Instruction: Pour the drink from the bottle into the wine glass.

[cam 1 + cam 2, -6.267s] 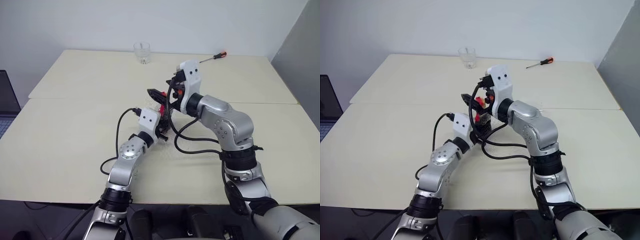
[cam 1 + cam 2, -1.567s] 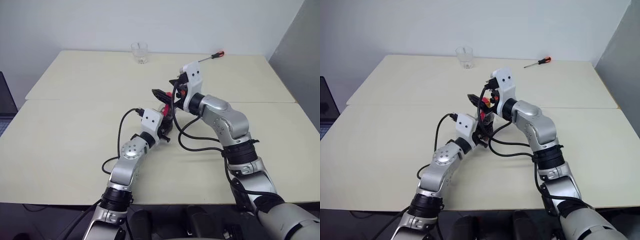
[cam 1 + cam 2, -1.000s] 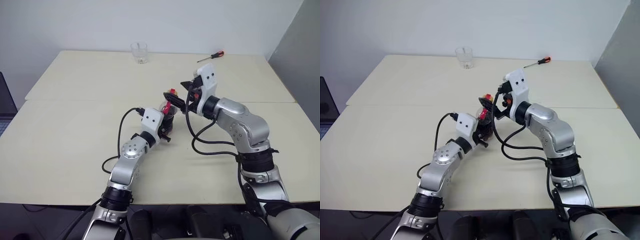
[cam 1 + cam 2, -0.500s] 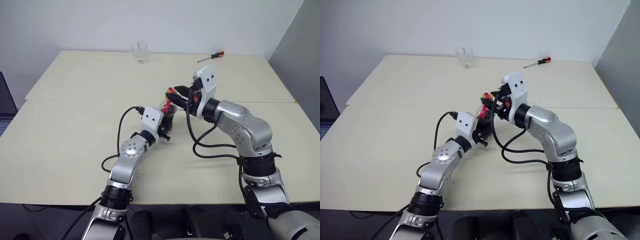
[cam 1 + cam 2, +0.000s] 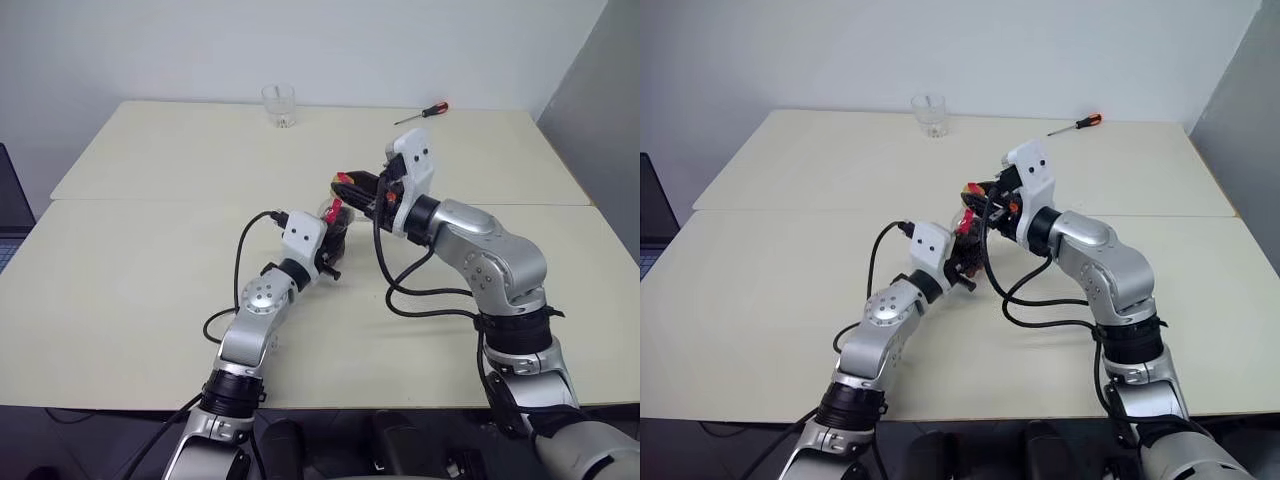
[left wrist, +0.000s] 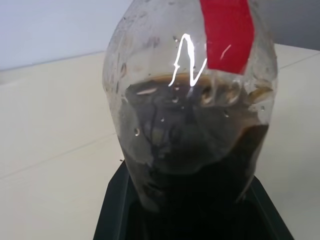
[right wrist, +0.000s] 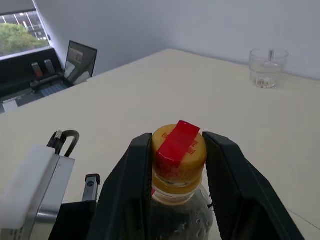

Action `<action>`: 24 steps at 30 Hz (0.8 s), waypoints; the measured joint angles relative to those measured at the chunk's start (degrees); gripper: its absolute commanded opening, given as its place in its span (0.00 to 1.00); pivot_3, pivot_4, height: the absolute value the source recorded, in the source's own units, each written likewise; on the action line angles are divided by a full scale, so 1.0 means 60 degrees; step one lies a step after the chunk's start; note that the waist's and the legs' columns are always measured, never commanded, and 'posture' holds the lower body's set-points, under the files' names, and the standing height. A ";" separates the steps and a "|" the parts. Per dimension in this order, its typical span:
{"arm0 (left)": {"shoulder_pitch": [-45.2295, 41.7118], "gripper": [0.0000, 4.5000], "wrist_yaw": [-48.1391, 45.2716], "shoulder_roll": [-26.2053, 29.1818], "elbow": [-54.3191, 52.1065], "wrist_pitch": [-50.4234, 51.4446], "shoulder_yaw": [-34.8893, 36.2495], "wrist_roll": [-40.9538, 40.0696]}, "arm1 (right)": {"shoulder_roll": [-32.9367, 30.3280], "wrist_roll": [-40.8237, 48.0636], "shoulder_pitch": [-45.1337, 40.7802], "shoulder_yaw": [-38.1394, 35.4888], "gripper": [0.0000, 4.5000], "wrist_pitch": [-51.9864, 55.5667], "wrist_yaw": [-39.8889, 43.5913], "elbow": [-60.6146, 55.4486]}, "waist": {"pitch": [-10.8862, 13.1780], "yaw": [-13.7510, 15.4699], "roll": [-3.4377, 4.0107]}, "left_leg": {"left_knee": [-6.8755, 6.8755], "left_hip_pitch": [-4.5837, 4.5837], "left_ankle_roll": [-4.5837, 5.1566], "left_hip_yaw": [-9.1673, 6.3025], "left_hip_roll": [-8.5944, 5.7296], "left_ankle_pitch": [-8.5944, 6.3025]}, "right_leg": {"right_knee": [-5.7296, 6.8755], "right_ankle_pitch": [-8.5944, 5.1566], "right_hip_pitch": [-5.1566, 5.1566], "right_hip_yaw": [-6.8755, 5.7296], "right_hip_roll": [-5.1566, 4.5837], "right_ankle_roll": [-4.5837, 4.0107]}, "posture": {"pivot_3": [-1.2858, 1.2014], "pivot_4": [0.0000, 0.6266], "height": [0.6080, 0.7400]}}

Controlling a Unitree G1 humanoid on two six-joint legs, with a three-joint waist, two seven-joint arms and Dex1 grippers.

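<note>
Sitting upright in the middle of the surface [image 5: 140, 260], the bottle [image 6: 192, 107] is being held at its bulbous body by the left pincer [image 5: 335, 240], whose jaws are clamped tight around the lower part, while the right pincer [image 7: 177, 172] is gripping the yellowish cap [image 7: 178, 145] from the side, one black finger pressed to each side of it. A strip of red tape is lying across the top of the cap. The drink [image 6: 195, 150] is filling the lower half of the body, with foam ringing its top edge.

By the look of it, the bottle is going to handle as a light, thin-walled plastic thing that gives under a hard squeeze, and droplets inside the clear wall suggest a slick surface, so the low, wide body is the sound place for the steadying hold. The cap is small and ridged, likely needing a firm pinch and a twist, and it is still on, so pouring cannot start yet.

Counting what is showing: one bottle, one cap, one short clear tumbler [image 5: 280, 104] standing well apart at the far edge, and one screwdriver [image 5: 421, 113] with a red handle lying farther right along that edge. No stemmed wine glass is turning up among these things.
</note>
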 measured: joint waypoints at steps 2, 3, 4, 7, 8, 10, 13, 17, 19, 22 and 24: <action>-0.0051 0.20 0.0001 -0.0004 -0.0003 -0.0060 0.0024 -0.0004 | 0.0245 0.0348 0.0000 -0.0344 0.27 0.0133 -0.0163 0.0035 | 0.0000 0.0002 0.0000 | 0.0000 0.0000 0.0000 0.0001 0.0000 0.0000 | 0.0000 0.0002 0.0001 0.0001 0.0000 -0.0004 | 0.52 0.24 1.00; -0.0055 0.20 0.0000 -0.0012 -0.0003 -0.0077 0.0024 -0.0004 | 0.0312 0.0493 0.0000 -0.0460 0.27 0.0222 -0.0245 0.0039 | 0.0000 0.0001 0.0000 | 0.0000 0.0000 0.0000 0.0001 0.0000 0.0000 | -0.0001 0.0003 0.0000 0.0002 -0.0001 -0.0006 | 0.52 0.24 1.00; -0.0053 0.20 0.0000 -0.0018 -0.0003 -0.0097 0.0024 -0.0004 | 0.0346 0.0636 0.0000 -0.0527 0.27 0.0281 -0.0326 0.0039 | 0.0000 0.0001 0.0000 | 0.0000 0.0000 0.0000 0.0002 0.0000 0.0000 | 0.0000 0.0004 0.0000 0.0002 -0.0002 -0.0007 | 0.52 0.24 1.00; 0.0068 0.20 0.0000 0.0015 0.0004 -0.0096 0.0088 -0.0006 | 0.0392 0.0874 -0.0058 -0.1234 0.27 0.0314 -0.0702 -0.0003 | 0.0000 0.0003 0.0000 | 0.0000 -0.0001 0.0000 0.0002 -0.0002 0.0000 | -0.0001 0.0004 0.0000 0.0001 -0.0004 -0.0006 | 0.52 0.24 1.00; 0.0093 0.20 0.0001 0.0026 0.0009 -0.0095 0.0108 -0.0005 | 0.0395 0.1005 -0.0057 -0.1415 0.27 0.0364 -0.0784 -0.0023 | 0.0000 0.0002 0.0000 | 0.0000 -0.0001 0.0000 0.0002 -0.0001 0.0000 | 0.0000 0.0004 0.0000 0.0002 -0.0004 -0.0006 | 0.52 0.24 1.00; 0.0093 0.20 -0.0001 0.0040 0.0029 -0.0095 0.0120 -0.0004 | 0.0435 0.1149 -0.0056 -0.1601 0.27 0.0500 -0.0953 -0.0125 | 0.0000 -0.0003 0.0001 | 0.0000 -0.0001 0.0000 0.0001 0.0000 0.0000 | 0.0000 0.0003 0.0000 0.0001 -0.0002 -0.0005 | 0.52 0.24 1.00; 0.0092 0.20 -0.0003 0.0035 0.0073 -0.0095 0.0118 -0.0004 | 0.0443 0.1397 -0.0051 -0.1619 0.27 0.0673 -0.1133 -0.0214 | 0.0000 -0.0004 0.0001 | -0.0001 -0.0001 0.0000 0.0000 0.0001 0.0000 | 0.0000 0.0004 0.0000 0.0001 0.0000 -0.0006 | 0.52 0.24 1.00; 0.0092 0.20 -0.0005 0.0036 0.0137 -0.0095 0.0113 -0.0004 | 0.0118 0.1248 0.0120 -0.1584 0.27 0.0740 -0.1494 -0.0272 | 0.0000 -0.0002 0.0000 | 0.0000 -0.0002 0.0000 0.0001 -0.0002 0.0000 | -0.0002 0.0000 0.0001 0.0002 -0.0004 0.0000 | 0.52 0.24 1.00; 0.0092 0.20 0.0031 0.0068 0.0137 -0.0102 0.0175 -0.0001 | -0.0295 0.0826 0.0457 -0.1600 0.26 0.0672 -0.1818 -0.0234 | 0.0000 0.0002 0.0000 | 0.0000 -0.0002 0.0000 0.0003 -0.0004 0.0000 | -0.0002 -0.0003 0.0001 0.0004 -0.0007 0.0005 | 0.52 0.24 1.00; 0.0040 0.20 0.0211 0.0074 0.0181 -0.0322 0.0391 -0.0018 | -0.1045 0.0010 0.1638 -0.2155 0.26 0.0177 -0.2453 -0.0160 | -0.0011 0.0077 -0.0014 | -0.0002 -0.0004 0.0000 -0.0011 -0.0005 0.0000 | -0.0016 -0.0004 0.0016 0.0007 -0.0012 0.0009 | 0.52 0.24 1.00; 0.0036 0.20 0.0434 0.0230 0.0234 -0.0551 0.0850 -0.0042 | -0.1394 -0.0474 0.2649 -0.2858 0.26 -0.0067 -0.2881 -0.0104 | -0.0008 0.0179 -0.0014 | -0.0007 -0.0014 0.0000 -0.0013 -0.0007 0.0000 | -0.0021 -0.0005 0.0006 0.0007 -0.0014 0.0009 | 0.52 0.24 1.00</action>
